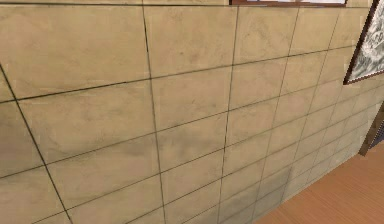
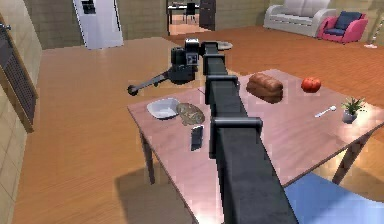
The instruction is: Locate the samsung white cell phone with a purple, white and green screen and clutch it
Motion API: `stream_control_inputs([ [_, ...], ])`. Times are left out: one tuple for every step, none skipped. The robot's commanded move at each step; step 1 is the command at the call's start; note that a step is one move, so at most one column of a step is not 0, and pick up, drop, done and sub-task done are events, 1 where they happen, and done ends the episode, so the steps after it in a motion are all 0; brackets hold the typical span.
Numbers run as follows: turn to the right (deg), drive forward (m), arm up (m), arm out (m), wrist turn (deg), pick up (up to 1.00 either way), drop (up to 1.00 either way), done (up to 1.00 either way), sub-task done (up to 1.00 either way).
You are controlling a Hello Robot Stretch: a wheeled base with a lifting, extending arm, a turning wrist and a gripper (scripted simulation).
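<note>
Over the far-left corner of the reddish-brown wooden table (image 2: 290, 125), arm side view: dark two-finger gripper (image 2: 132, 90), bare floor behind its tips, holding nothing. Slim dark phone-like slab (image 2: 197, 138) upright near the table's near edge, just left of the dark square arm bar (image 2: 235, 150); markings too small to tell. White bowl (image 2: 163, 107) and brown loaf (image 2: 265, 86) farther back. Forward view: tan tiled wall (image 1: 120, 110), framed picture (image 1: 368, 45) at its right edge.

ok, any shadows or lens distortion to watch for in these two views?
Forward view: tiled wall evenly lit, its joints slant but run straight, a soft grey shadow low at the right by the floor. Arm side view: table throws a shadow on the floor beneath; glare on the right of its top.
</note>
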Motion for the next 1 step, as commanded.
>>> stream_control_inputs([
  [0.0, 0.00, 0.00, 0.00, 45.0, 0.00, 0.00, 0.00, 0.00],
])
